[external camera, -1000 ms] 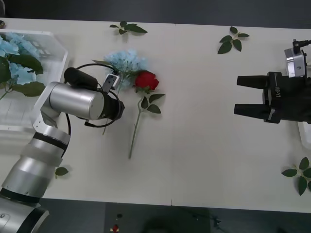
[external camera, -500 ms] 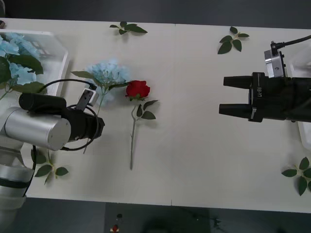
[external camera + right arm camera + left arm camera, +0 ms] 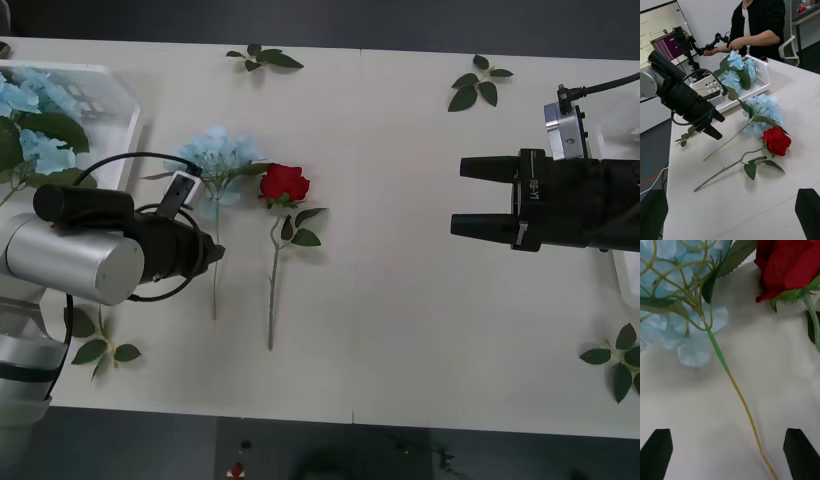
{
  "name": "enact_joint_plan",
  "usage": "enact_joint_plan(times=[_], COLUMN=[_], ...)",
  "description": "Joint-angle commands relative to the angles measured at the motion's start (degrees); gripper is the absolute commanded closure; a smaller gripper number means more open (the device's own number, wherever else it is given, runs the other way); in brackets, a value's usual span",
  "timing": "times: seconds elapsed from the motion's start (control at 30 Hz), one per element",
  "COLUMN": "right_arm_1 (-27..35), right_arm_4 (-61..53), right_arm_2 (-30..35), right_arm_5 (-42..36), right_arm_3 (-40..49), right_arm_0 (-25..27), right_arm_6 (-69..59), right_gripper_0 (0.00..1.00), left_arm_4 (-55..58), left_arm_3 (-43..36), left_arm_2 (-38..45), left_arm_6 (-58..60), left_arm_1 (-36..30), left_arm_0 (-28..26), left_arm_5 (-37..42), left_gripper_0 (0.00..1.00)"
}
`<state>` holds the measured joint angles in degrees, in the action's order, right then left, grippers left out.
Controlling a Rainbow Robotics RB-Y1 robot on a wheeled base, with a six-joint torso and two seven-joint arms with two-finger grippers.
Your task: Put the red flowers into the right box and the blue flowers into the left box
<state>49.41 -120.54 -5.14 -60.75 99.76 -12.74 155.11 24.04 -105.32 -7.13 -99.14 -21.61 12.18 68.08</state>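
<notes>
A pale-blue flower (image 3: pixel 217 155) lies on the table with its stem pointing toward the front edge, and a red rose (image 3: pixel 284 184) lies just to its right. My left gripper (image 3: pixel 213 252) hovers open over the blue flower's stem (image 3: pixel 717 350), one finger on each side and not touching it. The left box (image 3: pixel 125 100) at the far left holds several blue flowers (image 3: pixel 35 150). My right gripper (image 3: pixel 458 196) is open and holds nothing, well to the right of the rose (image 3: pixel 777 140). A strip of the right box (image 3: pixel 630 278) shows behind it.
Loose green leaf sprigs (image 3: pixel 100 350) lie at the back middle (image 3: pixel 262 57), the back right (image 3: pixel 478 82), the front right (image 3: pixel 615 362) and beside my left arm. Bare tabletop stretches between the rose and my right gripper.
The blue flower and the rose have shifted left and toward the front as my left arm drew back. The blue stem now lies straight. My right gripper moved left, then held still.
</notes>
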Motion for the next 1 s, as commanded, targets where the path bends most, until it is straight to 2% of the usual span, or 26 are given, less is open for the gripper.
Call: enact_joint_plan(times=[0.03,0.33,0.6,0.67,0.73,0.77,0.83,0.87,0.9,1.0], right_arm_1=[1.6,1.6,1.6,1.6,1.6,1.6,1.6,1.6,1.6,1.6], right_arm_4=[-0.1,-0.1,-0.1,-0.1,-0.1,-0.1,-0.1,-0.1,-0.1,-0.1], right_arm_2=[0.5,0.5,0.5,0.5,0.5,0.5,0.5,0.5,0.5,0.5], right_arm_5=[0.1,0.1,0.1,0.1,0.1,0.1,0.1,0.1,0.1,0.1], right_arm_3=[1.8,1.8,1.8,1.8,1.8,1.8,1.8,1.8,1.8,1.8], right_arm_0=[-0.4,-0.4,-0.4,-0.4,-0.4,-0.4,-0.4,-0.4,-0.4,-0.4], right_arm_6=[-0.1,-0.1,-0.1,-0.1,-0.1,-0.1,-0.1,-0.1,-0.1,-0.1], right_gripper_0=[0.0,0.0,0.0,0.0,0.0,0.0,0.0,0.0,0.0,0.0], left_arm_4=[-0.6,-2.9,-4.9,-5.3,-5.8,-5.9,-6.3,-6.4,-6.4,-6.5], left_arm_3=[3.6,14.1,19.7,20.9,22.6,23.1,24.7,25.1,25.6,26.1], left_arm_2=[1.8,1.8,1.4,0.9,0.0,-0.2,-1.3,-1.5,-1.9,-3.2], left_arm_6=[-0.4,-0.1,-0.1,-0.1,0.0,0.1,0.2,0.3,0.4,0.8], left_arm_1=[1.8,4.5,6.0,6.0,6.0,6.0,6.0,6.0,6.0,6.0], left_arm_0=[5.7,10.3,12.1,12.4,12.9,13.0,13.5,13.5,13.7,14.0], left_arm_5=[0.2,-6.6,-12.4,-14.0,-16.5,-17.1,-19.6,-20.4,-21.5,-23.3], left_gripper_0=[0.04,0.04,0.06,0.19,0.42,0.47,0.74,0.82,0.98,1.0])
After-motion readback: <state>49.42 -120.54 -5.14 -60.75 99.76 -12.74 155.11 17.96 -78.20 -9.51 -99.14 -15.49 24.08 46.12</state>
